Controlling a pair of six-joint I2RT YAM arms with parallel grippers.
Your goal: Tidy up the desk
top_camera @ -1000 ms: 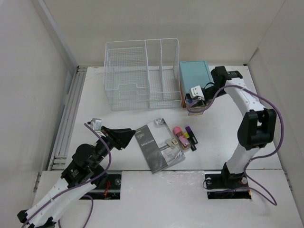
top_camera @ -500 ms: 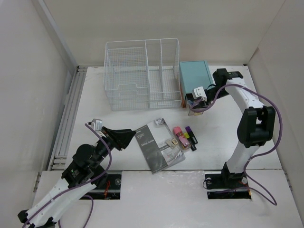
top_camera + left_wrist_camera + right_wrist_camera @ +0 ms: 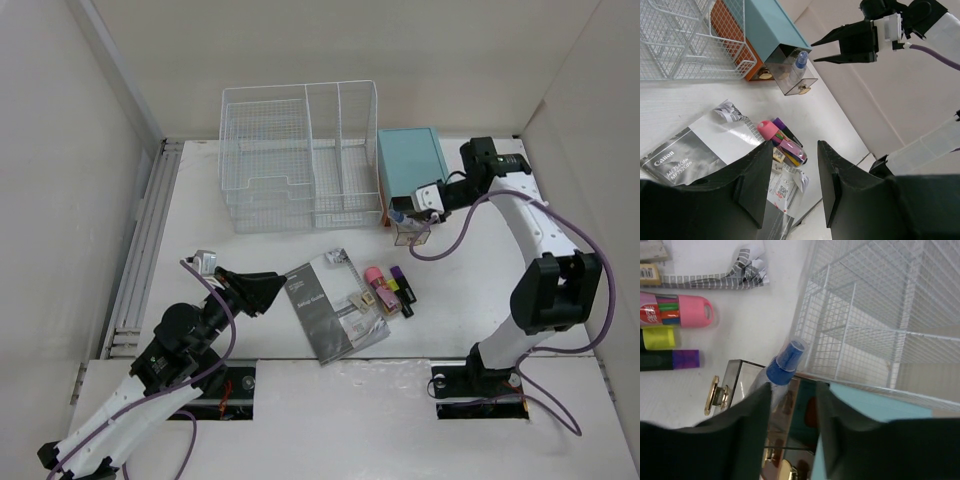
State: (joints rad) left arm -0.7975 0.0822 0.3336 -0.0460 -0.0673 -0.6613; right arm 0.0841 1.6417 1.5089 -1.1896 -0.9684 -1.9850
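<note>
Found left gripper (image 3: 270, 290) at left, fingers spread and empty, high over the desk (image 3: 200, 220), just beside the manual (image 3: 335, 305). Noted rack (image 3: 300, 165) at rear. Noted markers (image 3: 390, 288) loose, right of the manual. Found clear drawer (image 3: 412, 235) pulled out of the teal box (image 3: 410, 160), with bottle (image 3: 782, 367) resting inside. Found right gripper (image 3: 814, 52) just above the drawer, fingers released, grasping nothing. Judged step in hand: stowing the bottle, with the deposit apparently made. Next calls for pushing the drawer squarely shut, then gathering the markers.
</note>
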